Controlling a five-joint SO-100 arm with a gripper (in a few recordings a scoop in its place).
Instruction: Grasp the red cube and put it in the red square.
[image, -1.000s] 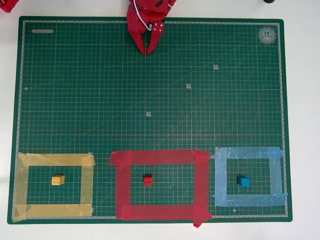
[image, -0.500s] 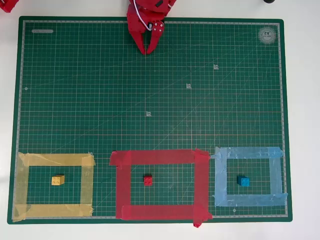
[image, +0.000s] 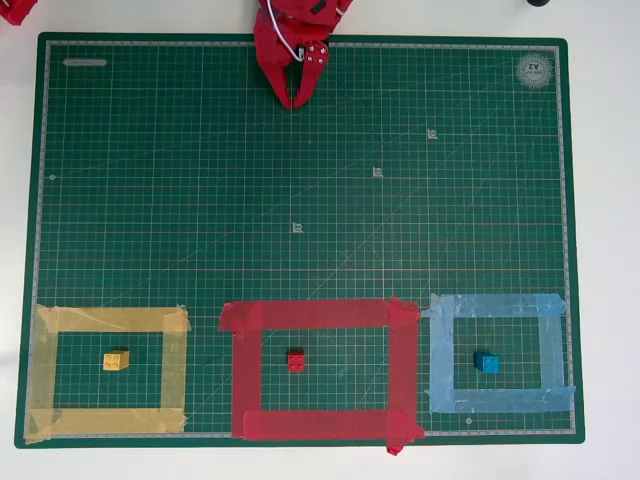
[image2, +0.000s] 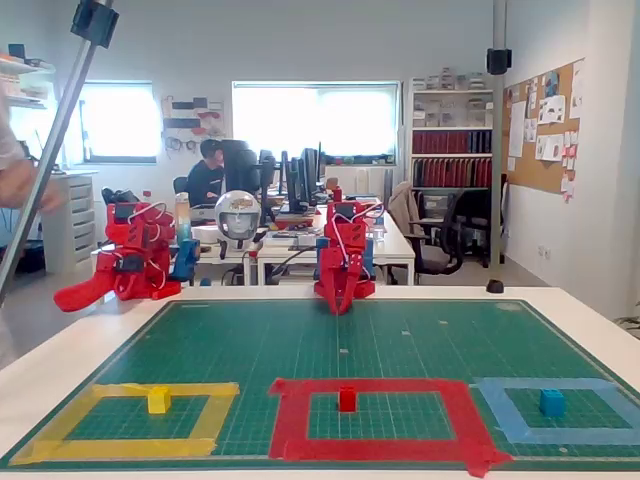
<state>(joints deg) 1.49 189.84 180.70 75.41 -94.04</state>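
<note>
The red cube (image: 296, 360) (image2: 347, 399) rests on the green mat inside the red square (image: 404, 370) (image2: 290, 418), a frame of wide red tape at the mat's near edge. My red gripper (image: 293, 103) (image2: 338, 308) hangs at the far edge of the mat, far from the cube, with its fingertips together and nothing between them.
A yellow cube (image: 116, 360) lies inside a yellow tape frame (image: 176, 370), and a blue cube (image: 487, 363) inside a light-blue tape frame (image: 551, 350). The green cutting mat (image: 300, 200) covers most of the white table. A stand pole (image2: 50, 150) leans at the left.
</note>
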